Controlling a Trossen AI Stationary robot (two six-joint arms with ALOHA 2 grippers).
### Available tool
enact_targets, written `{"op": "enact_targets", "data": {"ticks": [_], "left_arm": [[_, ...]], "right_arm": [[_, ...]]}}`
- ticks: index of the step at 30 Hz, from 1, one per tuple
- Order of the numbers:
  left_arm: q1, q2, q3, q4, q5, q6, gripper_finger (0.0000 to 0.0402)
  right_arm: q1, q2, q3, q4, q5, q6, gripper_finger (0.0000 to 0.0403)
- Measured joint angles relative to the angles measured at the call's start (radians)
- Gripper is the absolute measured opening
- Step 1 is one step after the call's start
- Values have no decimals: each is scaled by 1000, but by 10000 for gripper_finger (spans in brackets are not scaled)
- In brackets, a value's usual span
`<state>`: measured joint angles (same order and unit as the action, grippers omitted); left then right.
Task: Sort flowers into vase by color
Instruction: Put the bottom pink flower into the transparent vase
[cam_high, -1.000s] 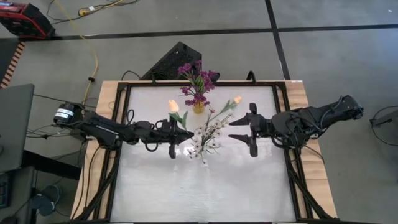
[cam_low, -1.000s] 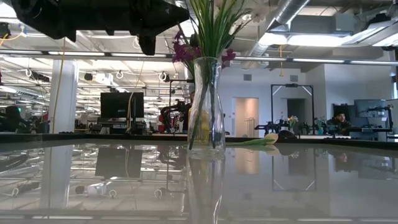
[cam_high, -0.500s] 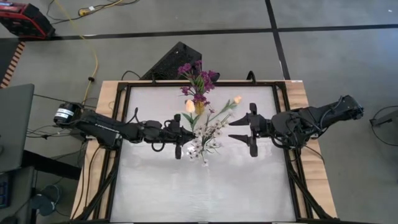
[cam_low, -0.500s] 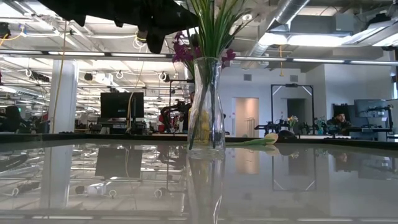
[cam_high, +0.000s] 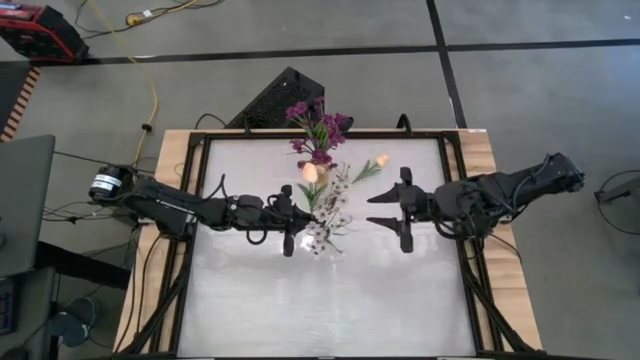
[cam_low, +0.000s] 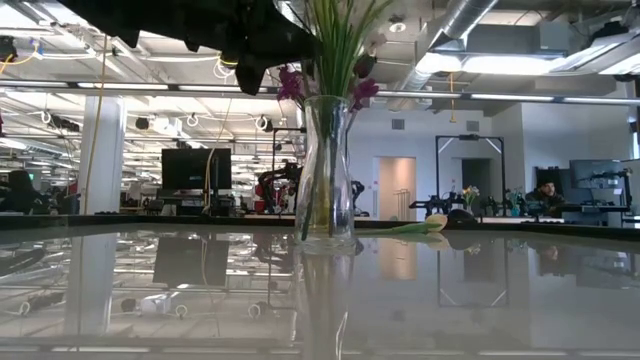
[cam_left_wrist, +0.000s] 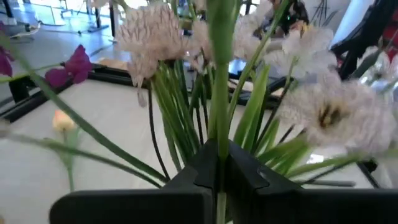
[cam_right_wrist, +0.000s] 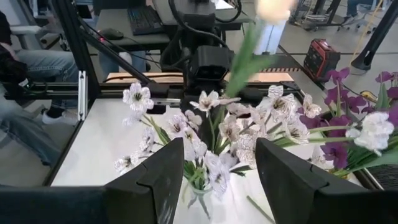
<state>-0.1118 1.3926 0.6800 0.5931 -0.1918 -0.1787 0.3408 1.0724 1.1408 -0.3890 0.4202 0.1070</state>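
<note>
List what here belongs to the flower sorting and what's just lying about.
Job:
- peach tulip, stem gripped in left hand
- white blossoms in glass vase
- purple flowers behind them
- second tulip lying on table
- right hand, open, waiting beside

Lying about:
- black case behind table
- red box
- yellow cable

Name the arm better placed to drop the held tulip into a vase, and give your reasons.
Left. The left gripper is shut on the tulip's stem, right beside the vase of white blossoms. The right gripper hangs open and empty, farther off.
</note>
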Motion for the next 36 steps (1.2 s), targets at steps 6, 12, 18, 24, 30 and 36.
{"op": "enact_targets", "data": {"ticks": [6,12,18,24,30,36], "left_arm": [[0,0,0,-12,9,40,54],[0,-4,0,-50,48,70,114],[0,-58,0,-240,53,98,143],[0,-155,10,-392,56,157,146],[0,-194,154,-680,57,194,146],[0,-130,311,-971,90,228,146]], "right_arm": [[1,6,0,2,-1,6,224],[1,7,0,1,-3,6,224],[1,7,0,-2,-7,1,224],[-1,7,0,-3,-7,1,224],[-1,7,0,2,-6,1,224],[-1,7,0,1,-6,2,224]]}}
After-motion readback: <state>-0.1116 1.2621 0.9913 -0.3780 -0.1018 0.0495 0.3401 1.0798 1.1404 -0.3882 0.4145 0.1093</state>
